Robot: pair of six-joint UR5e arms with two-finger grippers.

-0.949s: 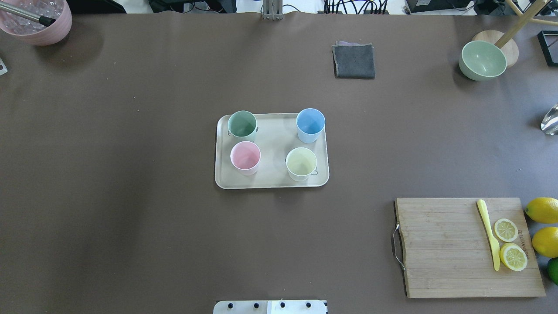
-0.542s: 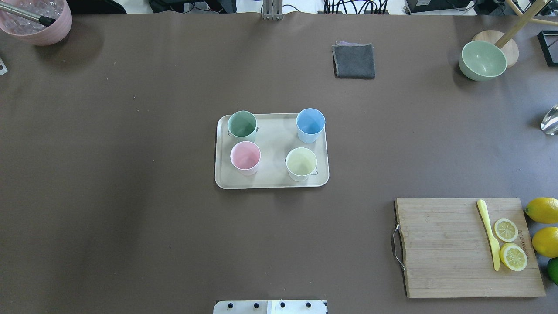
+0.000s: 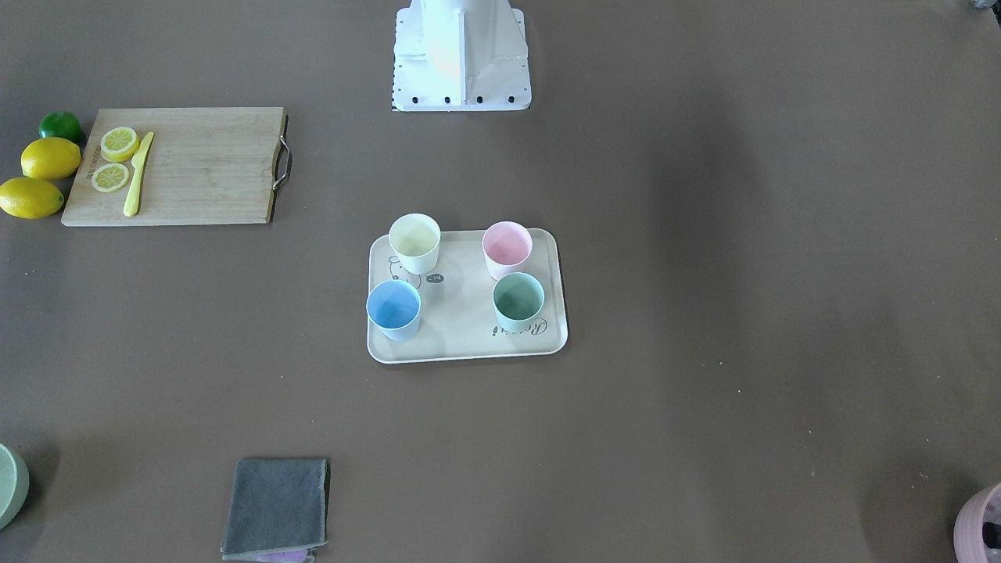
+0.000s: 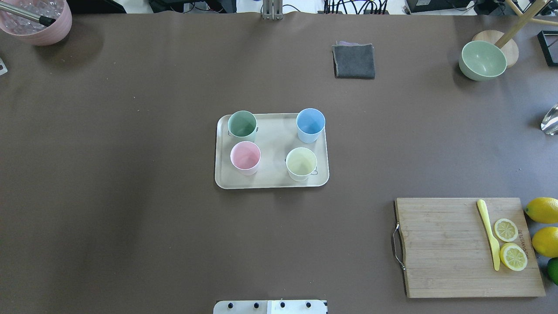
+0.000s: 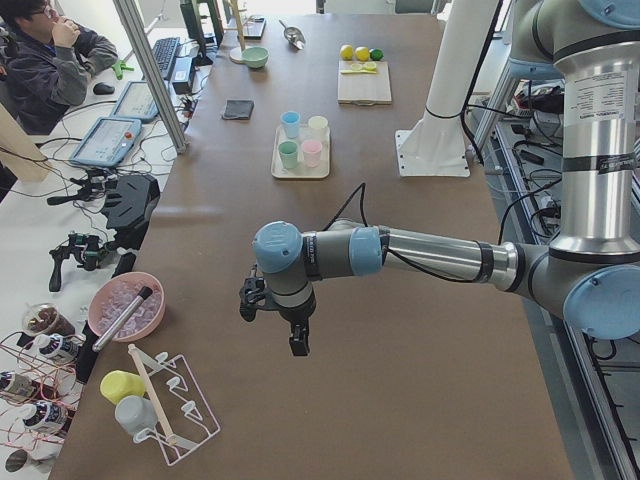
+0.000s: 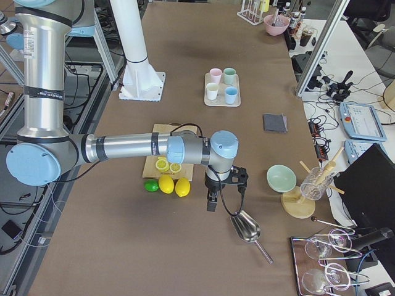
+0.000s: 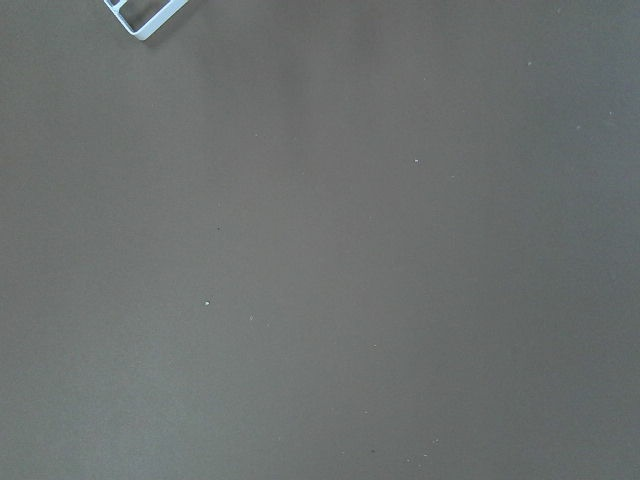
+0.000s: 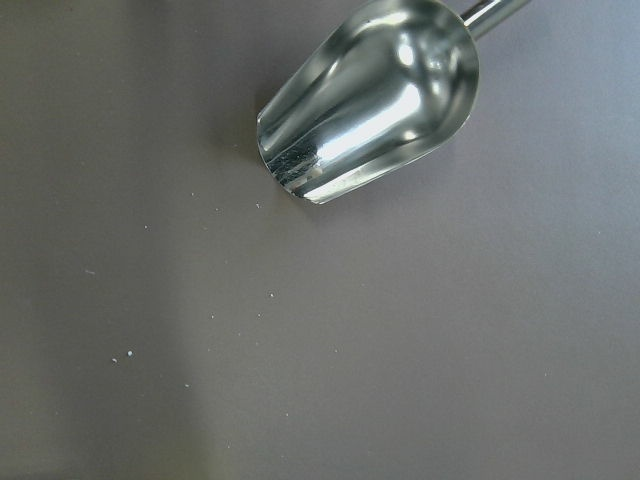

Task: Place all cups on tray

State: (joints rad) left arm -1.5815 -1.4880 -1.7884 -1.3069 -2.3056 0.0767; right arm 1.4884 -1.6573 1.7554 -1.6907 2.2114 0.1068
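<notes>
Overhead exterior is showing four pastel plastic cups [image 4: 245,155] standing on the cream rectangular tray [image 4: 272,181], frame centre. Left end effector [image 5: 297,343] and right end effector [image 6: 212,202]: spread or pressed together, cannot tell. Any low arm pass could be toppling them.

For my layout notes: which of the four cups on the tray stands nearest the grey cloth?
The light blue cup, on the tray corner facing the grey cloth; the green cup, pink cup and yellow cup stand farther off.

Four cups [image 3: 414,243] stand upright on the tray [image 3: 466,348].
</notes>
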